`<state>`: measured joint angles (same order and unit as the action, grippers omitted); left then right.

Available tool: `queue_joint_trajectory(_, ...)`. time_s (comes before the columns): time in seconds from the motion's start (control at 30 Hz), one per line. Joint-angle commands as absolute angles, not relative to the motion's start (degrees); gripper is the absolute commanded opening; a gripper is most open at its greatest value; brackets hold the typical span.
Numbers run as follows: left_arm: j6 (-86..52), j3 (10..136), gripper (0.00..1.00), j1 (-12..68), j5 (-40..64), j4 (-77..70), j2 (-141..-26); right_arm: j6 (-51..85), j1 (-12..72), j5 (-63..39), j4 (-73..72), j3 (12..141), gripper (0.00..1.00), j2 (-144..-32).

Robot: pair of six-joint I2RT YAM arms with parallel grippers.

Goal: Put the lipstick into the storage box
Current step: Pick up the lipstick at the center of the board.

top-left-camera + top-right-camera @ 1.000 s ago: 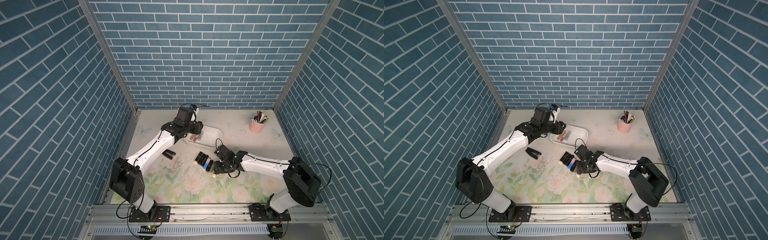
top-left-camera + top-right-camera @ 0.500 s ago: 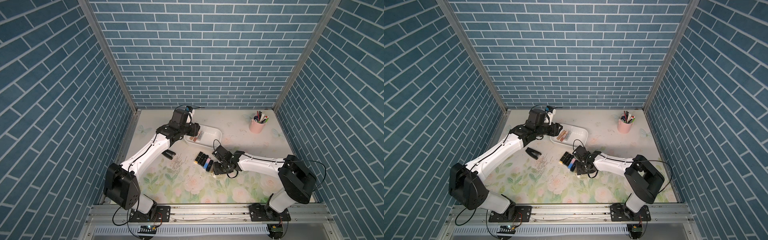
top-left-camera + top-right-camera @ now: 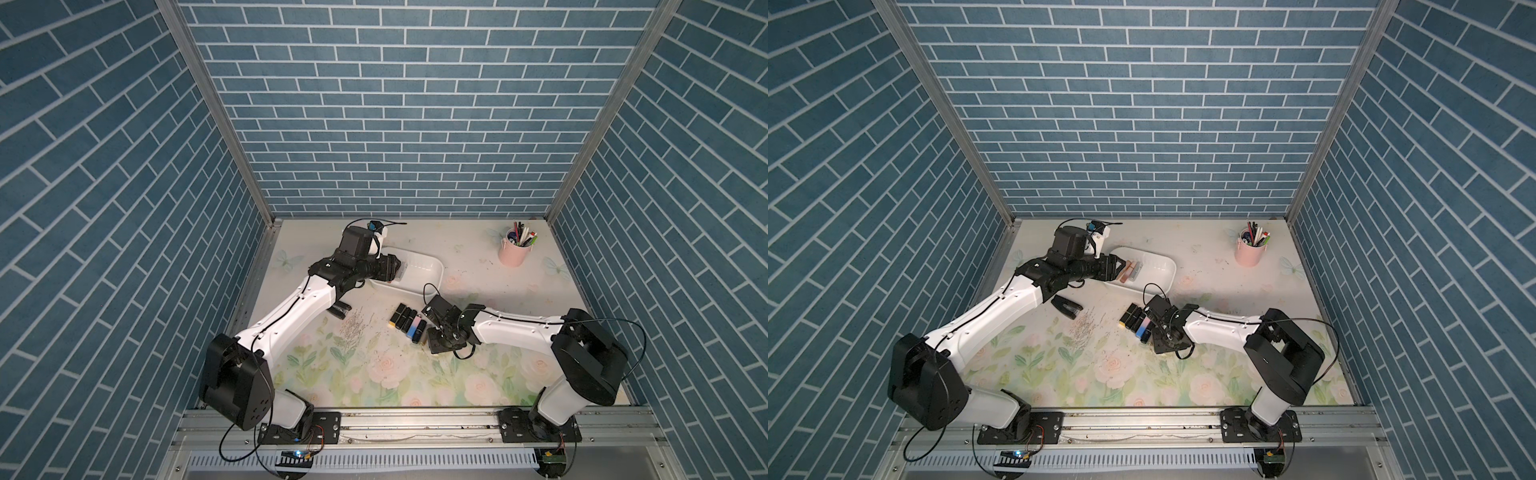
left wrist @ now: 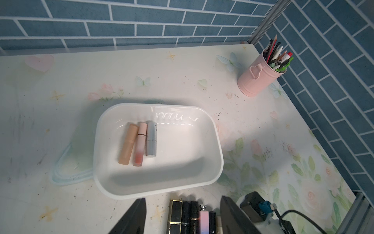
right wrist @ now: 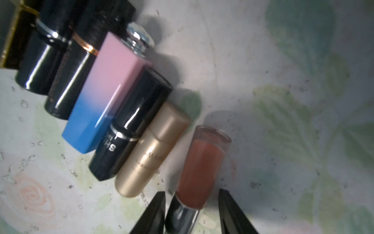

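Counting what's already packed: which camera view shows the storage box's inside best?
The left wrist view: the whole storage box shows unobstructed, three lipsticks lying side by side inside. In both top views it is small and the left gripper covers part of it. The right wrist view misses it.

Inside the storage box [image 4: 214, 141], a little beyond the middle of the worktop [image 4: 182, 71], we read black print around the pink tube [image 4: 141, 141]: "kakasho", its ending curving out of sight. In the row near the worktop's middle, the copper-banded black lipstick [image 4: 193, 214] carries small letters, roughly "LESSYO". On the glossy black lipstick [image 5: 129, 125] we catch white "SH". The gold lipstick [image 5: 151, 150] shows "MA", then blur.
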<state>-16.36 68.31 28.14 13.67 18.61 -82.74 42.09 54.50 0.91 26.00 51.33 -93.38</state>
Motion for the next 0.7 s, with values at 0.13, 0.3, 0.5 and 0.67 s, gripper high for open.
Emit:
queue_joint_trajectory(0.13, -19.25, 64.75, 0.64, 27.21, 16.70, 15.94, -80.55, 43.41, 55.11, 1.40, 27.26, 49.23, 0.39, -94.21)
queue_joint_trajectory(0.3, -21.03, 63.36, 0.64, 26.39, 19.47, 14.40, -80.15, 43.58, 55.11, 1.75, 26.83, 48.39, 0.20, -93.19)
queue_joint_trajectory(0.5, -23.13, 62.22, 0.73, 25.18, 23.30, 12.03, -78.86, 43.66, 54.91, 3.76, 27.63, 48.77, 0.10, -90.00)
queue_joint_trajectory(0.67, -25.52, 60.82, 0.86, 22.48, 30.35, 7.61, -78.00, 40.98, 52.13, 6.15, 28.03, 49.89, 0.10, -84.75)
